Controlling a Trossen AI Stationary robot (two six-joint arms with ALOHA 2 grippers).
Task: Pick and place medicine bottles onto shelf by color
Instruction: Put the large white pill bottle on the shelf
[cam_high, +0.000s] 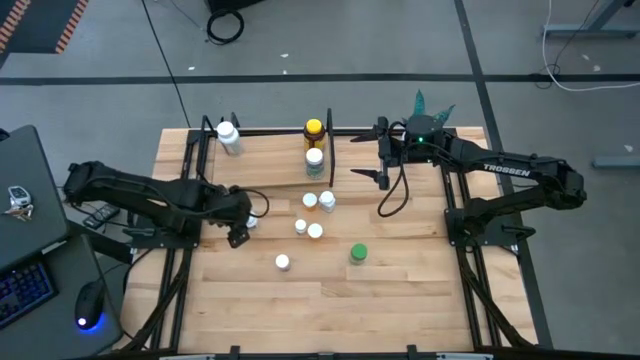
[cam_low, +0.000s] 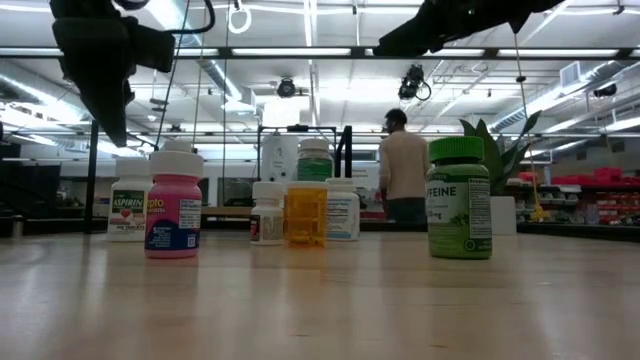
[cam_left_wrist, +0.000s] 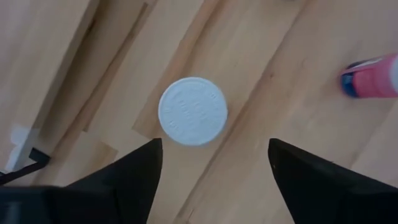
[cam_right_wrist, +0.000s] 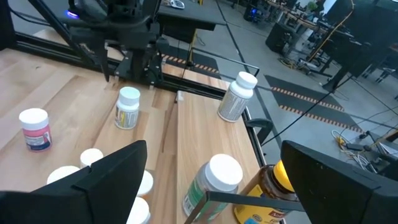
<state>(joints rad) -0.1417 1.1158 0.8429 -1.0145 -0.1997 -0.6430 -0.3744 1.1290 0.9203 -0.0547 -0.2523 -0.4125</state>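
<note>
Hovering straight above a white-capped bottle (cam_left_wrist: 193, 111), the left gripper (cam_left_wrist: 211, 171) has its two dark fingers spread wide, one on either side of the round cap and clear of it; nothing is held. That bottle stands upright on the slatted tabletop (cam_high: 400, 290) near the table's left side, just beside the black rods of the shelf (cam_high: 270, 160), with a pink bottle (cam_left_wrist: 372, 77) standing a little way off in the wrist view. I judge the step as either a release just made or a descent about to begin. A pick would call for lowering the fingers around the cap and closing squarely.

The right gripper (cam_right_wrist: 211, 180) waits at the far right end of the shelf, fingers fully apart and empty, off to the side of a white-capped bottle with a green label (cam_right_wrist: 208, 183) and the yellow-capped amber bottle (cam_high: 314, 130). The green-capped bottle (cam_high: 358, 254) and several white ones remain loose mid-table.
</note>
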